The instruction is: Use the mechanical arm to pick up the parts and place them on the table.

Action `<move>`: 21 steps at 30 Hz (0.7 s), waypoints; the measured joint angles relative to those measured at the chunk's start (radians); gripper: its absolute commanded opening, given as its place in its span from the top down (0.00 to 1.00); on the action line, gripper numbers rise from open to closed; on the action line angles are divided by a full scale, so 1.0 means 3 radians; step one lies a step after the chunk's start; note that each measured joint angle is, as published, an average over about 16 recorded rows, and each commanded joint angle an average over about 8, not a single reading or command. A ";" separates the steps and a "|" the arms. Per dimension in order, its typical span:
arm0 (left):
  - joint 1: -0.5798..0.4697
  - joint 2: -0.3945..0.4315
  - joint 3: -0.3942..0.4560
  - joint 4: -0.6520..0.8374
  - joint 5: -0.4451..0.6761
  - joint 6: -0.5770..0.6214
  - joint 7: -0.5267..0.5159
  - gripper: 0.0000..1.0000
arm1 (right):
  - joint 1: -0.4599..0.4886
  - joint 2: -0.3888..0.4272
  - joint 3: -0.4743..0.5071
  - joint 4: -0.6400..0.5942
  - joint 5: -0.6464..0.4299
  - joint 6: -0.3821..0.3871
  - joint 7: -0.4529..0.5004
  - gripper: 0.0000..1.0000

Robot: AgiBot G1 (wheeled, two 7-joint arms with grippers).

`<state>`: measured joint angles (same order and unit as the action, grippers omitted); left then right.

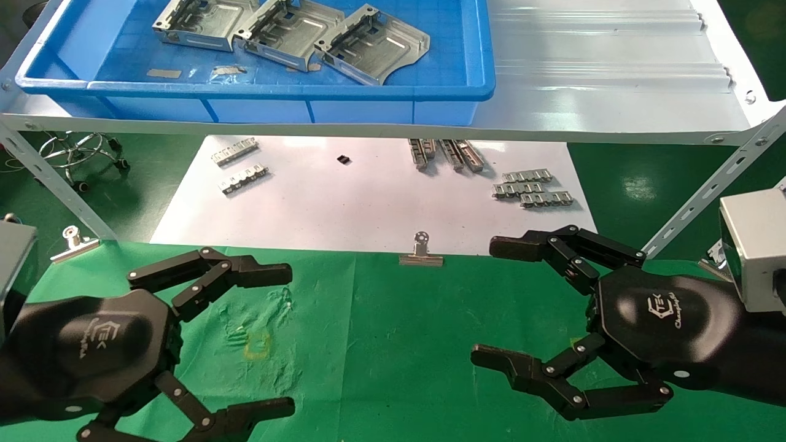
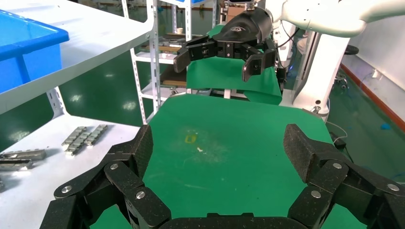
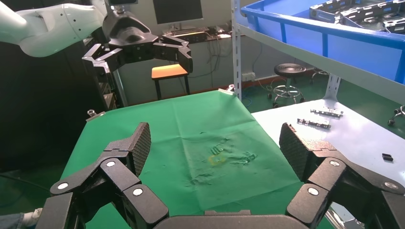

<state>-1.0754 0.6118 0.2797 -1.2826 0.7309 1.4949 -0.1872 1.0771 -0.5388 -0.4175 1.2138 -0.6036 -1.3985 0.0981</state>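
Note:
Three silver stamped plates (image 1: 288,31) lie side by side in the blue bin (image 1: 485,86) on the grey shelf at the back left; they also show at the edge of the right wrist view (image 3: 363,9). The green cloth table (image 1: 393,344) lies below, with a faint yellow mark (image 1: 256,345). My left gripper (image 1: 288,341) hovers over the table's left front, open and empty. My right gripper (image 1: 497,304) hovers over the right front, open and empty. Both face the middle of the cloth.
A white sheet (image 1: 344,209) behind the cloth holds small toothed strips (image 1: 533,187) and a small black piece (image 1: 344,159). Binder clips (image 1: 421,255) grip the cloth's far edge. The shelf's slanted legs (image 1: 55,184) stand at both sides.

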 measured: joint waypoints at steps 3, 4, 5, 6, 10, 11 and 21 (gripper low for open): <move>0.0000 0.0000 0.0000 0.0000 0.0000 0.0000 0.0000 0.00 | 0.0000 0.0000 0.0000 0.0000 0.0000 0.0000 0.0000 0.00; 0.0000 0.0000 0.0000 0.0000 0.0000 0.0000 0.0000 0.00 | 0.0000 0.0000 0.0000 0.0000 0.0000 0.0000 0.0000 0.00; 0.0000 0.0000 0.0000 0.0000 0.0000 0.0000 0.0000 0.00 | 0.0000 0.0000 0.0000 0.0000 0.0000 0.0000 0.0000 0.00; 0.0000 0.0000 0.0000 0.0000 0.0000 0.0000 0.0000 0.00 | 0.0000 0.0000 0.0000 0.0000 0.0000 0.0000 0.0000 0.00; 0.0000 0.0000 0.0000 0.0000 0.0000 0.0000 0.0000 0.00 | 0.0000 0.0000 0.0000 0.0000 0.0000 0.0000 0.0000 0.00; 0.0000 0.0000 0.0000 0.0000 0.0000 0.0000 0.0000 0.00 | 0.0000 0.0000 0.0000 0.0000 0.0000 0.0000 0.0000 0.00; -0.0009 0.0012 -0.0006 0.0030 0.0000 -0.0029 0.0003 0.00 | 0.0000 0.0000 0.0000 0.0000 0.0000 0.0000 0.0000 1.00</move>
<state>-1.0781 0.6155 0.2778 -1.2736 0.7310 1.4862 -0.1863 1.0771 -0.5387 -0.4175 1.2138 -0.6036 -1.3985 0.0981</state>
